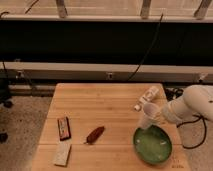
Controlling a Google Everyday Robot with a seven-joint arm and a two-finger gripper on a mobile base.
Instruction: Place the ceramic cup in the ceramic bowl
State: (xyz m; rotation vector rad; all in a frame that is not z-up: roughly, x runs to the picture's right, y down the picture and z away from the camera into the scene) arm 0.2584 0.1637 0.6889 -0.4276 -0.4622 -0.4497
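The ceramic cup (147, 115) is plain white and tapered. It hangs slightly tilted in the air, its base just over the back left rim of the ceramic bowl (153, 145). The bowl is wide, shallow and pale green with a darker rim, and it sits at the front right of the wooden table (105, 107). My gripper (159, 113) reaches in from the right on the white arm (195, 102) and is shut on the cup's right side.
A small slim white bottle (147, 97) lies behind the cup. A reddish-brown object (95, 134) lies mid-table. A dark rectangular item (63, 127) and a pale block (62, 154) lie at the front left. A black cable (197, 140) hangs off the right edge.
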